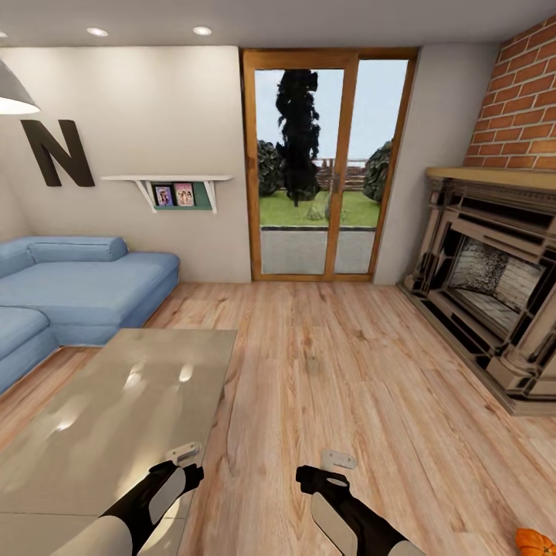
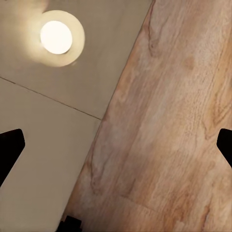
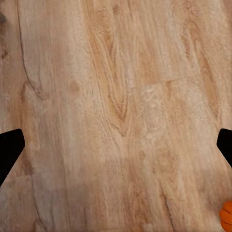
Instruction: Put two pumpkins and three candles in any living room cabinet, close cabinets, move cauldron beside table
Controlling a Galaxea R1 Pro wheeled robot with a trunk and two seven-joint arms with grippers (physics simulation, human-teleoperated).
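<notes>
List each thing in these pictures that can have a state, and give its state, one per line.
Left gripper: jaws open, empty, above the table's edge.
Right gripper: jaws open, empty, over the floor.
Pumpkin: on the floor, not held.
Glazed doors: shut.
Table: top bare.

Light wood plank floor carries one orange pumpkin (cut off at frame corner). Glossy grey surface stands on floor, reflecting ceiling lights.

Two glossy black-and-white arms — each tipped with pale grey flat fingers on black wrists.
</notes>
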